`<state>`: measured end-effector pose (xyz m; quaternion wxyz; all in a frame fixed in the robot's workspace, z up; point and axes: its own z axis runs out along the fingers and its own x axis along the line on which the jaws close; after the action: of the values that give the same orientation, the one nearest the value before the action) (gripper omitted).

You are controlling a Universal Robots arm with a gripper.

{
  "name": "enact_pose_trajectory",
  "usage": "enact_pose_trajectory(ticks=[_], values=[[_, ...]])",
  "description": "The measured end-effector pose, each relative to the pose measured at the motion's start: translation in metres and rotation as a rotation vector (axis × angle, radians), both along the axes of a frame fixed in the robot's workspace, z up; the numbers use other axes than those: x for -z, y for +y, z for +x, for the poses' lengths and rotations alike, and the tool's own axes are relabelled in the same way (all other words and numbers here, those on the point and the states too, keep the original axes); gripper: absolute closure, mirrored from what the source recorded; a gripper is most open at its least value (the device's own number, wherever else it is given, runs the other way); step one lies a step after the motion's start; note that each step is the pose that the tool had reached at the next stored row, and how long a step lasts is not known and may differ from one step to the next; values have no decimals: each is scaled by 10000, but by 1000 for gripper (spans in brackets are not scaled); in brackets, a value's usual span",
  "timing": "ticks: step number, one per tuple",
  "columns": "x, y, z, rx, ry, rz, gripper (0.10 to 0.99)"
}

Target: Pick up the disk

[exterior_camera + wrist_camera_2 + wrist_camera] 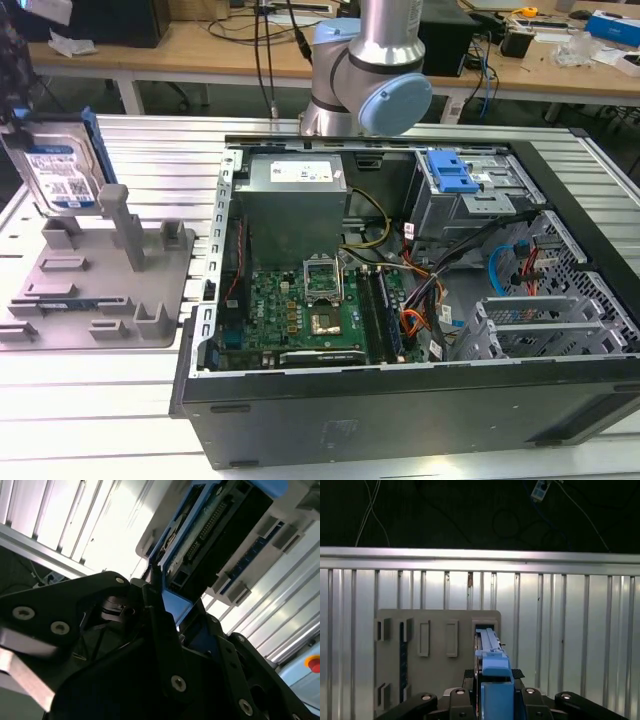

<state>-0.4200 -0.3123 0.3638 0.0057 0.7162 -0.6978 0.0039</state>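
Ribbed aluminium slatted table (120, 400) in a lab, cluttered wooden benches (200, 50) behind. We see an open black desktop computer case (420, 400) lying on its side at centre, green motherboard (300, 315) inside, and a blue plastic drive-bay bracket (450, 172) at about 1 o'clock within the case. At 9 o'clock of the case sits a grey plastic fixture tray with upright posts (95, 300).

The disk, a flat silver-grey metal hard drive with white-and-blue label and blue side rails (58, 172), stands on edge above the tray's far end, at about 10 o'clock in the exterior view. It looks lifted clear of the tray, though we cannot see the gap for certain.

In the first wrist view the black claw (492, 700) is clamped on the disk's blue rail (496, 680), the tray below it. The second wrist view shows the black fingers (165, 630) pressed against the blue edge, so we read it as closed and gripping the disk.

Risks, as we judge them: the grip sits on a narrow plastic rail, so the drive could pivot or slip under its own weight. If its lower end is still between the posts, a tilted pull could snag it and drag the tray.
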Motion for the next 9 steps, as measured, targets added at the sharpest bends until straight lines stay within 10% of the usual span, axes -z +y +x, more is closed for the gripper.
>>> enact_pose_trajectory(ticks=[9], values=[[-524, 0, 0, 0, -1, 0, 718]])
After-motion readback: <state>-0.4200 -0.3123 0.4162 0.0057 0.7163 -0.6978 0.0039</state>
